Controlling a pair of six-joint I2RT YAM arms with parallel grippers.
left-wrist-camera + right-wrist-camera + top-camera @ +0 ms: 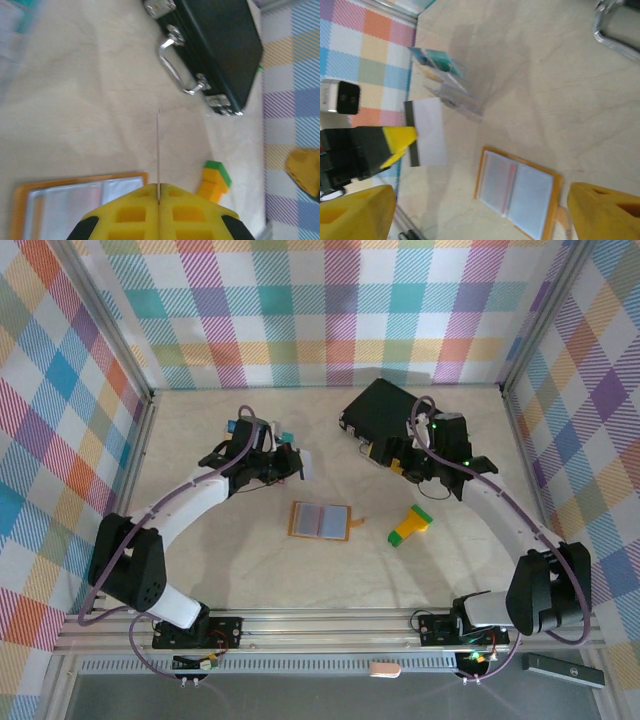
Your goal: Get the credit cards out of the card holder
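Pinching a grey-white card (427, 131) by its striped end, the left gripper (159, 192) is clamped tight and holds it off the table, just beyond the holder (320, 520). The holder lies open and flat mid-table. More cards (439, 62) sit further back, teal among them. The right gripper (388, 457) is spread wide and empty by the black case (385, 415), with the block (410, 525) right of the holder. My worry: it's a thin card held by one edge, so a quick swing could twist it loose. And with nothing pinning the holder, tugging another card could drag it along. Whether any remain inside, I can't tell.
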